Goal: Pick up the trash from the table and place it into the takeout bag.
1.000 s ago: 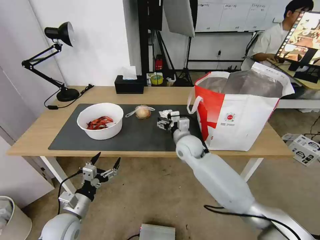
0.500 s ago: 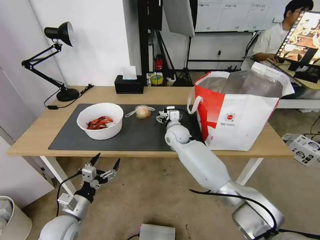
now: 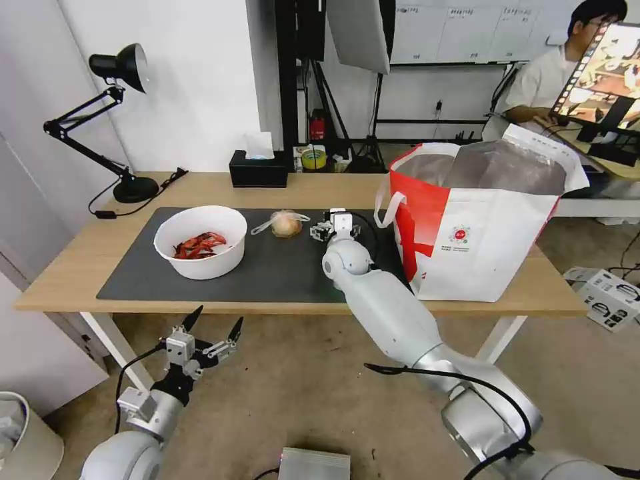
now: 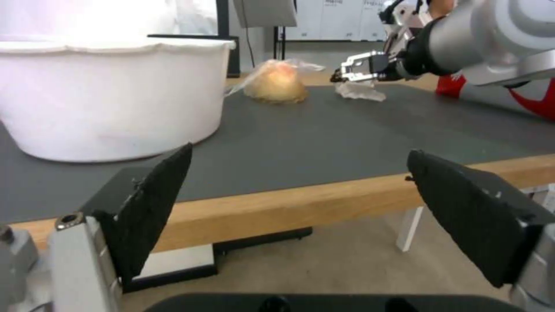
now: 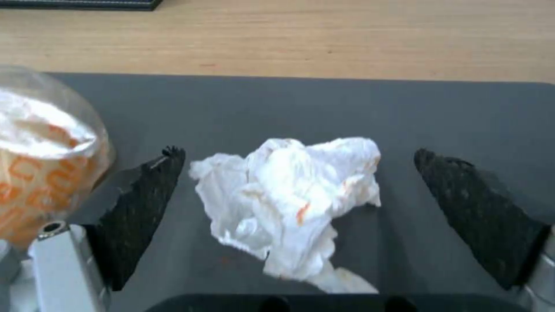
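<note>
Your right tool is out over the dark grey mat on the worktop, close to the takeout bag. Its fingers are spread wide, one on either side of the crumpled white tissue, which lies on the mat between them. In the right wrist view neither finger touches the tissue. The left wrist view shows the same tool just above the tissue.

The small clear bag with the beige lump sits on the mat just beside the tissue, and beyond it stands the white bowl of red shells, also on the mat. The takeout bag stands open on the worktop's right end, its foil lining showing.

Your left tool is held in front of the worktop's front edge, off the surface, with its fingers wide apart and nothing between them.
</note>
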You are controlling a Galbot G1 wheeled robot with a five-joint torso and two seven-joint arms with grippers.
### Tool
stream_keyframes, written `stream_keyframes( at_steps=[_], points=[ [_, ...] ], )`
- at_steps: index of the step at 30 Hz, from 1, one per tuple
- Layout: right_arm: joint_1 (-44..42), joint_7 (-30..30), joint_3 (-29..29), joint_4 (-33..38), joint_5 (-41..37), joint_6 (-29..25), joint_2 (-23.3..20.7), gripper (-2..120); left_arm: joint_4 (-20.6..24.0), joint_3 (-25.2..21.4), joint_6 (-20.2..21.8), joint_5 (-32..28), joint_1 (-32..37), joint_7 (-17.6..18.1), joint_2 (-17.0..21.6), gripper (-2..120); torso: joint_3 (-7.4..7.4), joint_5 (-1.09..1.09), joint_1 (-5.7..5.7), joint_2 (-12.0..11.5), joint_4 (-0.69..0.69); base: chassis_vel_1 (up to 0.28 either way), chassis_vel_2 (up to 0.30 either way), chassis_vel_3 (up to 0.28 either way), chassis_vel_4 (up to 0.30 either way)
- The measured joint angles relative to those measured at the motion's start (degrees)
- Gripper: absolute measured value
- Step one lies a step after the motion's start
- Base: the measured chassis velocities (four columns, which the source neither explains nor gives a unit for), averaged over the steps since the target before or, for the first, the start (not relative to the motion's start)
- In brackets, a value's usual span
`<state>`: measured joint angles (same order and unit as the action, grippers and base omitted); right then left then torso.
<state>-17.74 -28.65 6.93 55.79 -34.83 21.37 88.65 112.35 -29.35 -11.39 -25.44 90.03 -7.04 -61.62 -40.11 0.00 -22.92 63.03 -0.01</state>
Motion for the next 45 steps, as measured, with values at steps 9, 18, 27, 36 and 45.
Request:
stream_keyframes(
  at_steps=[9, 18, 27, 36, 45],
  points=[
    [0.7, 0.0, -0.1, -1.3, -0.3, 3.1, 0.2, 100, -0.1, -0.9, -0.1, 0.0, 0.4, 0.0, 0.1, 100, 0.00, 0.00, 0.00, 0.0, 0.01, 0.000, 0.000, 0.000, 0.000],
    [1.6, 0.3, -0.2, -2.7, -0.8, 3.7, 0.4, 96, 0.1, -1.4, -0.1, -0.5, 0.4, 0.0, 0.4, 100, 0.00, 0.00, 0.00, 0.0, 0.00, 0.000, 0.000, 0.000, 0.000],
    [1.4, 0.2, 0.0, -1.9, -1.7, 3.9, -0.4, 65, 0.2, -1.0, -0.1, -0.5, 0.1, 0.0, 0.3, 100, 0.00, 0.01, 0.00, 0.0, 0.00, 0.000, 0.000, 0.000, 0.000],
    [0.3, 0.5, 1.0, 2.2, -3.0, 3.9, -2.0, 27, 0.5, -0.4, -0.1, -0.5, -0.1, 0.1, -0.1, 100, 0.00, 0.01, 0.00, 0.0, 0.01, 0.000, 0.000, 0.000, 0.000],
    [-3.2, 0.1, 4.7, 14.6, -4.3, 3.4, -8.0, 0, 0.6, -0.5, -0.1, -0.5, 0.2, 0.2, -0.2, 100, 0.00, 0.01, 0.00, 0.0, 0.01, 0.000, 0.000, 0.000, 0.000]
  ],
)
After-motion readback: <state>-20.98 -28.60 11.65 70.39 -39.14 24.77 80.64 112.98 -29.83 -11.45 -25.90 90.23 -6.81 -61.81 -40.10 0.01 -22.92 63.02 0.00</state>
